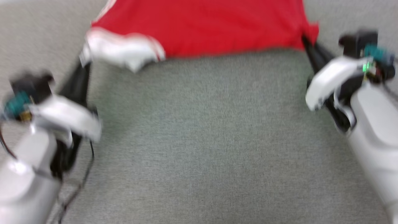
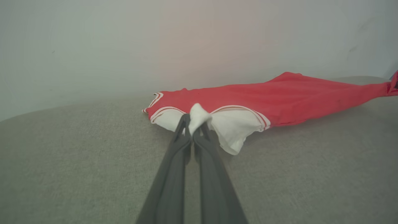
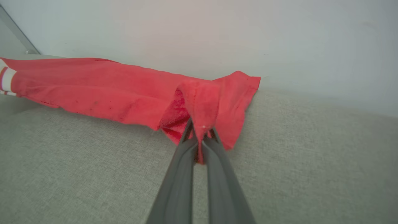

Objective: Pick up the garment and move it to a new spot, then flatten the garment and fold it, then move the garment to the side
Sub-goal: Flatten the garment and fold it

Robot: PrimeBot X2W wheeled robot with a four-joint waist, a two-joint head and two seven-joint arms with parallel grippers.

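Observation:
The garment (image 1: pixel 205 25), a red T-shirt with a white sleeve, lies stretched across the far part of the grey cloth surface. My left gripper (image 1: pixel 85 60) is shut on the white sleeve, seen up close as a pinched white fold of the garment (image 2: pixel 279 99) between the left gripper (image 2: pixel 195 123) tips. My right gripper (image 1: pixel 306 42) is shut on the red corner at the far right; in the right wrist view the garment (image 3: pixel 108 90) bunches up into the right gripper (image 3: pixel 200 130). The near edge hangs taut between both grips. The head view is blurred.
Grey woven fabric (image 1: pixel 202 140) covers the whole surface in front of me. A pale wall (image 2: pixel 199 40) rises just behind the garment. Dark cables (image 1: pixel 77 183) hang off my left forearm at the lower left.

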